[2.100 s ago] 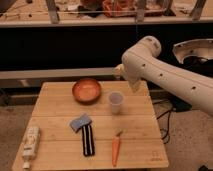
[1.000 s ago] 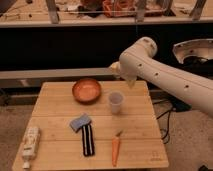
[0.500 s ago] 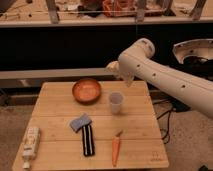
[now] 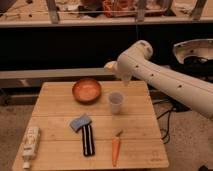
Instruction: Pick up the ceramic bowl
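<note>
The ceramic bowl (image 4: 86,90) is orange-brown, round and shallow, and sits upright at the back middle of the wooden table (image 4: 55,105). A small translucent whitish cup (image 4: 116,102) stands just to its right. My white arm (image 4: 160,80) reaches in from the right, above the table's back right part. Only a pale tip of my gripper (image 4: 111,65) shows at the arm's left end. It is above and behind the cup, to the upper right of the bowl, and apart from both.
A blue sponge (image 4: 80,121) and a black striped object (image 4: 88,139) lie at the table's front middle. An orange carrot (image 4: 115,150) lies at the front right and a white bottle (image 4: 31,143) at the front left. A dark shelf runs behind the table.
The arm and gripper have moved a little to the left, closer to the space above the bowl. The objects on the table have not moved.
</note>
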{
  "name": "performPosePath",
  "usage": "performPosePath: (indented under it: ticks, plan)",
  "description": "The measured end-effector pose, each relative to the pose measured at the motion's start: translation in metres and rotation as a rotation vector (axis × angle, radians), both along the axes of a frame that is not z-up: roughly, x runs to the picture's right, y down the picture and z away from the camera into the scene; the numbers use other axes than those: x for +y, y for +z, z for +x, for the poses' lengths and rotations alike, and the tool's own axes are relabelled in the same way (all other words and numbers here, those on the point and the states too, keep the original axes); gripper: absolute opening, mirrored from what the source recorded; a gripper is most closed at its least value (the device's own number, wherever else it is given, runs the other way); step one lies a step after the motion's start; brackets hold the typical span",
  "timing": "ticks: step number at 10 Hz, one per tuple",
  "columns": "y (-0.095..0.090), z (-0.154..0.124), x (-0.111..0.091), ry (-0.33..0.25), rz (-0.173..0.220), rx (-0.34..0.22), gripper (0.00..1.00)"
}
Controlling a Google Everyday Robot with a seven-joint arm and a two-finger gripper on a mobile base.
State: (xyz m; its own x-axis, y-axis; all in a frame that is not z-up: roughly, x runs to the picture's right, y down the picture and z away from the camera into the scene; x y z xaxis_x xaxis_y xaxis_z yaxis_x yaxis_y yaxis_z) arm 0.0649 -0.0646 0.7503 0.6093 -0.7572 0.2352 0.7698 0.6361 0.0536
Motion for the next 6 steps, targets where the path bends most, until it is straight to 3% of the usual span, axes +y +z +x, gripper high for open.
performPosePath:
  ticks: [6]
  plan:
    - [0.02, -0.018, -0.003, -0.059, 0.031, -0.054, 0.8]
